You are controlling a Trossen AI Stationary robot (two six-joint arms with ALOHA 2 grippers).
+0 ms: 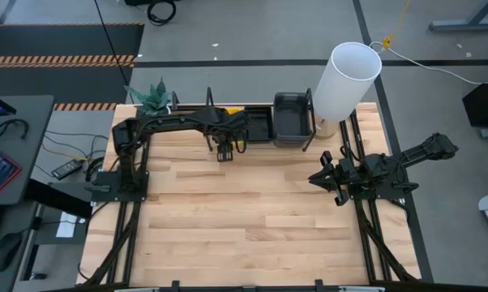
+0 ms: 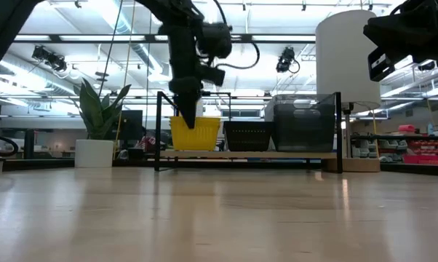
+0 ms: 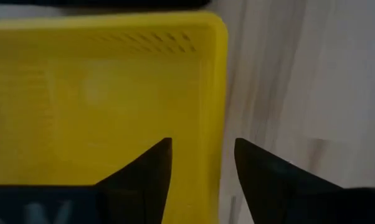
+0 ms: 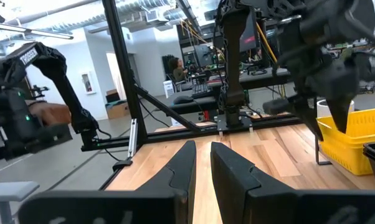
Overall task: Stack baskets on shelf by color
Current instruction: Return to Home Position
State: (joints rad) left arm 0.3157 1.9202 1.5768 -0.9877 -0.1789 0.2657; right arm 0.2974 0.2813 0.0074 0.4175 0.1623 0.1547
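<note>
A yellow basket [image 2: 196,133] sits at the left end of the black rod shelf [image 2: 159,131]. A black mesh basket [image 2: 248,135] and a dark grey basket [image 2: 304,125] sit to its right. In the high view the yellow basket [image 1: 235,113] is mostly hidden under my left arm. My left gripper [image 3: 203,152] points down at the yellow basket's near wall, open. One finger [image 3: 151,171] stands over the basket's inside and the other [image 3: 262,177] outside its near wall [image 3: 213,124]; I see no touch. My right gripper [image 1: 321,177] is shut and empty, above the table's right side.
A tall white cylinder [image 1: 345,81] stands at the shelf's right end. A potted plant [image 1: 151,97] stands at the back left corner. Bare wooden table [image 1: 244,211] lies in front of the shelf, between the two arms.
</note>
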